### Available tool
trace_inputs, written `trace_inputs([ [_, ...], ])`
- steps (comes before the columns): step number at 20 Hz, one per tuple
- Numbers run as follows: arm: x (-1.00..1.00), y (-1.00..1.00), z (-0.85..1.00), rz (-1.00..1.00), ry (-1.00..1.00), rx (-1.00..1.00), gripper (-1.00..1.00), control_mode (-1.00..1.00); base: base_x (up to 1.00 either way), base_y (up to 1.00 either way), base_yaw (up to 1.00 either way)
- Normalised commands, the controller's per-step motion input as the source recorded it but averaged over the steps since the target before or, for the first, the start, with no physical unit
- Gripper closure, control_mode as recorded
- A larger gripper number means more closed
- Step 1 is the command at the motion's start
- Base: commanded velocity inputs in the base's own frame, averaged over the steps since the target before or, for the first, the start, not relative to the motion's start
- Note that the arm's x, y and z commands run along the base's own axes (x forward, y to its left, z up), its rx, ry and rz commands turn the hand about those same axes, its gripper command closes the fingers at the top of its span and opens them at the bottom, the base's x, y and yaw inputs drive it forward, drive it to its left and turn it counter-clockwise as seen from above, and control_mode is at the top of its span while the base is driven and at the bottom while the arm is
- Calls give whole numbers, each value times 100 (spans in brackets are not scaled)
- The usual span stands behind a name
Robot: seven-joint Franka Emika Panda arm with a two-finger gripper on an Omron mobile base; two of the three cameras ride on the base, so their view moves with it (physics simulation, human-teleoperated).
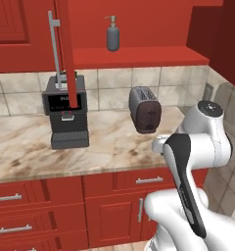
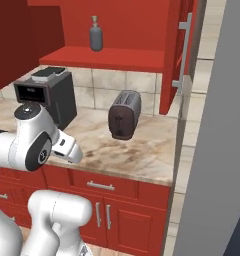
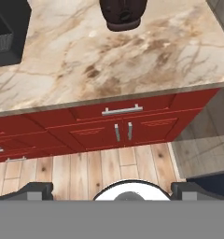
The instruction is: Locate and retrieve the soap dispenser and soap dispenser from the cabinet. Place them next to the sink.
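The jaws point(image 3: 112, 190) are standing spread wide and empty, looking down past the marble worktop point(image 3: 109, 60) edge at the floor. Well above and beyond them, the dark grey soap dispenser point(image 1: 113, 33) is standing upright on the open cabinet's red shelf point(image 1: 139, 56), above the toaster point(image 1: 145, 109) and coffee machine point(image 1: 65, 110). It is probably rigid, smooth and light; gripping the round body below the tan pump seems safest.

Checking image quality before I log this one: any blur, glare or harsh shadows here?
Left base view: sharp, flat even light, soap bottle clear on its shelf. Right base view: equally crisp, toaster casts only a faint shadow. Hand view: counter in focus, no glare.
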Motion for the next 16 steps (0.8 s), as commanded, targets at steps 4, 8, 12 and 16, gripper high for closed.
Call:
trace_inputs([
  [4, 0, 0, 0, 0, 0, 0, -100, 100, 8, 3, 0],
  [8, 0, 0, 0, 0, 0, 0, -100, 100, 28, 1, 0],
  [12, 0, 0, 0, 0, 0, 0, -100, 100, 44, 5, -2],
  [16, 0, 0, 0, 0, 0, 0, -100, 100, 52, 0, 0],
])
